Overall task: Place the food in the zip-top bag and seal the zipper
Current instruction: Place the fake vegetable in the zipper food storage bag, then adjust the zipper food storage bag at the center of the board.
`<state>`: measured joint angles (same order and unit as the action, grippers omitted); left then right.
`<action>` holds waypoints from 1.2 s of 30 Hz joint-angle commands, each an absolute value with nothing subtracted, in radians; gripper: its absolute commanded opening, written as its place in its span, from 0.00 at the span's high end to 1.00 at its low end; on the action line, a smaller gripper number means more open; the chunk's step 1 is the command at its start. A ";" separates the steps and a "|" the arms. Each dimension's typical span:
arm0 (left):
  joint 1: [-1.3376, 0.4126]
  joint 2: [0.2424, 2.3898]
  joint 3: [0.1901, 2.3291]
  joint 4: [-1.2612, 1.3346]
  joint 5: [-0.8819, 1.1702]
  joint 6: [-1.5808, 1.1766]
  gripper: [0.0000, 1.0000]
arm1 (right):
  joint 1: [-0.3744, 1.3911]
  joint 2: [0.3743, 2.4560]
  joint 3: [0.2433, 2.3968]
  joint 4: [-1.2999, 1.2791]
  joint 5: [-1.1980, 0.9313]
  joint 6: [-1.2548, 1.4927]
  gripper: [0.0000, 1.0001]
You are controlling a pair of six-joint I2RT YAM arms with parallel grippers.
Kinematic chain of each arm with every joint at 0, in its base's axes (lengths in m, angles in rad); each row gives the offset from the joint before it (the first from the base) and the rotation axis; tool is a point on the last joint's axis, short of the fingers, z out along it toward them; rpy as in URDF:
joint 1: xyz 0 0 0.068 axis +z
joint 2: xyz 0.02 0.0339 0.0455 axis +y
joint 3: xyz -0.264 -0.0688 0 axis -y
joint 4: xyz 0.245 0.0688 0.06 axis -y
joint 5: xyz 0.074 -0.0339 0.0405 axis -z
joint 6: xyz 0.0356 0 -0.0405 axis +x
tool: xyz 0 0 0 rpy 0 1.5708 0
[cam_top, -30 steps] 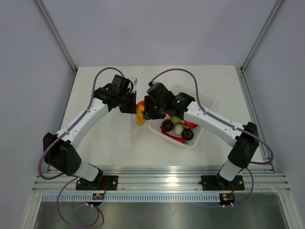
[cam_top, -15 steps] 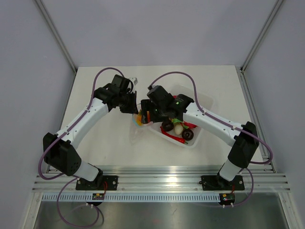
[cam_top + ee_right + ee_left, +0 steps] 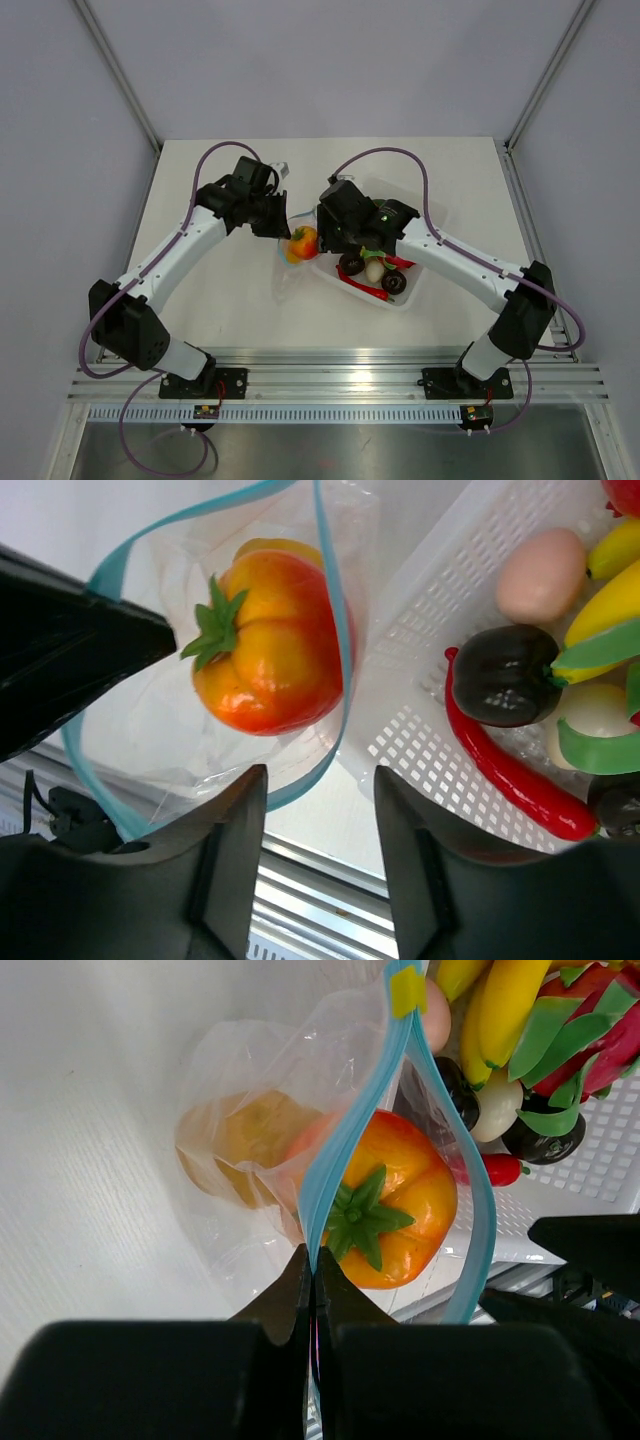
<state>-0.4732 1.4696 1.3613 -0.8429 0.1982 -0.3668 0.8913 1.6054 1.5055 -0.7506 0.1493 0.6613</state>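
Top view: left gripper (image 3: 280, 220) and right gripper (image 3: 320, 236) meet over the clear thin plastic zip-top pouch (image 3: 284, 265), just beside the white perforated plastic tray (image 3: 412, 288).
Left wrist: jaws pinched shut on the light blue zipper strip (image 3: 345, 1145), holding the mouth open.
Right wrist: jaws wide apart, empty. Glossy orange-yellow toy pepper (image 3: 265, 640) sits inside the pouch.
Other toy fruits and vegetables (image 3: 510, 675) lie in the tray. I'd keep the strip taut and drop each piece centred.

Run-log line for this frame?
left gripper: shut on light blue zipper strip of clear plastic bag | right gripper: open, empty | orange toy pepper: in bag, mouth open | other toy food: white mesh tray
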 commanded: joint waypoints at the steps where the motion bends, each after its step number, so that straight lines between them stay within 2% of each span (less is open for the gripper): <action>1: -0.476 1.420 1.401 -0.801 0.227 -0.376 1.00 | 0.873 1.614 1.483 -0.733 0.192 0.703 0.48; 6: -0.476 1.408 1.401 -0.802 0.233 -0.374 1.00 | 0.859 1.657 1.448 -0.664 0.131 0.693 0.58; 9: -0.474 1.404 1.414 -0.819 0.215 -0.362 1.00 | 0.859 1.684 1.495 -0.667 0.106 0.661 0.78; 10: -0.474 1.398 1.423 -0.837 0.201 -0.354 1.00 | 0.859 1.686 1.511 -0.666 0.103 0.654 0.93; 11: -0.472 1.396 1.436 -0.850 0.178 -0.347 1.00 | 0.858 1.680 1.543 -0.664 0.098 0.644 0.98; 12: -0.463 1.393 1.466 -0.862 0.140 -0.330 1.00 | 0.859 1.678 1.558 -0.652 0.092 0.629 1.00; 19: -0.414 1.399 1.565 -0.954 -0.043 -0.290 1.00 | 0.891 1.655 1.689 -0.594 0.055 0.600 1.00; 24: -0.322 1.339 1.493 -0.882 0.089 -0.334 1.00 | 0.888 1.690 1.680 -0.670 0.191 0.577 1.00; 29: -0.264 1.330 1.488 -0.890 0.084 -0.341 1.00 | 0.888 1.666 1.723 -0.726 0.276 0.577 1.00; 36: -0.265 1.344 1.433 -0.831 0.193 -0.380 1.00 | 0.890 1.663 1.733 -0.655 0.169 0.574 1.00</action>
